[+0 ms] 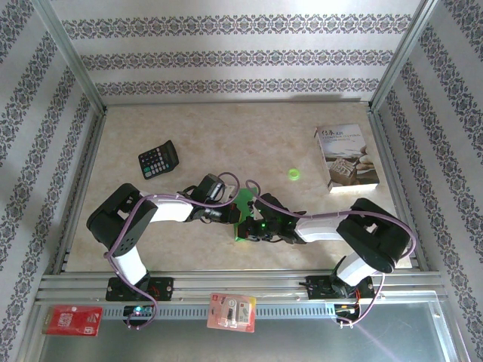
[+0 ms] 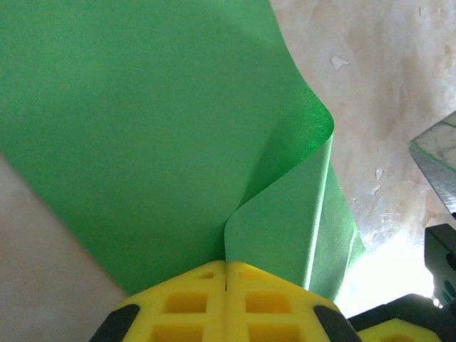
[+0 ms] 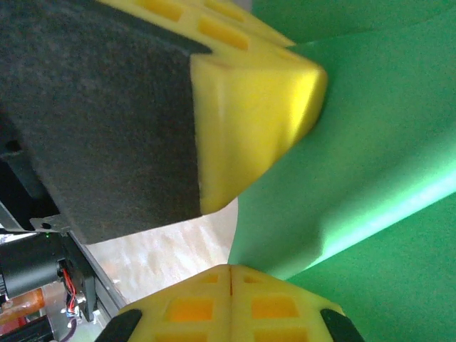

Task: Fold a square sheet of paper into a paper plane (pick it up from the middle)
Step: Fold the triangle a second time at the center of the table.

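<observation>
Thin bright green square sheet of paper (image 2: 142,142) curls up right in front of both end effectors. The left end effector (image 2: 226,274) and the right end effector (image 3: 229,274) each pinch it tight, close together, likely so they can bend a fold.

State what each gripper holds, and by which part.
Both hold the paper. The left gripper pinches a curled-over edge; the right gripper appears to pinch an edge beside a crease.

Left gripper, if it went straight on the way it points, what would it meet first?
The square sheet of paper, which the left gripper already pinches; what lies behind is hidden.
</observation>
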You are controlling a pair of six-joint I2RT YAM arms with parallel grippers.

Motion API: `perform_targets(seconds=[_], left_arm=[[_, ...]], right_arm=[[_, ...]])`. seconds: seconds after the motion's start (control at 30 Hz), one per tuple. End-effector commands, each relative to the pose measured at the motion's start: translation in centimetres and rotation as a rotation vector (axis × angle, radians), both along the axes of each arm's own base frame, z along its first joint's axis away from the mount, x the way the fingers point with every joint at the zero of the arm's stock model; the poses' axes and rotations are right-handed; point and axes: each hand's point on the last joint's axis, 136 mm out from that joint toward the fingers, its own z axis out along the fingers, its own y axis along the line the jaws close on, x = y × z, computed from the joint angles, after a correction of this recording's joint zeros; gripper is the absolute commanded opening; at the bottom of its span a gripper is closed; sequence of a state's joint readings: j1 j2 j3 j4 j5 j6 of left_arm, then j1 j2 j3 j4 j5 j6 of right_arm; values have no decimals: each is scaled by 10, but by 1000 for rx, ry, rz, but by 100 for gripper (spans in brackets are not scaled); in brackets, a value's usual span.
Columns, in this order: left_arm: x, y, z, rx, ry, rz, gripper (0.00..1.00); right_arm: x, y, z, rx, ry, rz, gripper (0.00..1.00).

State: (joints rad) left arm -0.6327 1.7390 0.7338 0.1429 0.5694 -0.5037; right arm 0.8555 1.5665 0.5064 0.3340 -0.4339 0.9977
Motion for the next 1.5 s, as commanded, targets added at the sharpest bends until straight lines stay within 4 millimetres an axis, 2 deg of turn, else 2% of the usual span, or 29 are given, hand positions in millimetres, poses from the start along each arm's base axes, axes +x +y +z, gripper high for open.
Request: perform_targets(seconds=[0.0,0.7,1.03,1.47], left_arm=[[-21,37,-50,192,134,63,2],[-17,33,-51,188,147,73,6],[-15,36,-58,219,156,78,0],[-20,43,-66,251,171,94,0]], right_arm=[[3,9,4,22,-18,0,0],[2,-1,-18,-35,-4,-14,0],[-12,-12,-24,-54,26,-16,0],[-32,-9,-25,-60,53,25,0]])
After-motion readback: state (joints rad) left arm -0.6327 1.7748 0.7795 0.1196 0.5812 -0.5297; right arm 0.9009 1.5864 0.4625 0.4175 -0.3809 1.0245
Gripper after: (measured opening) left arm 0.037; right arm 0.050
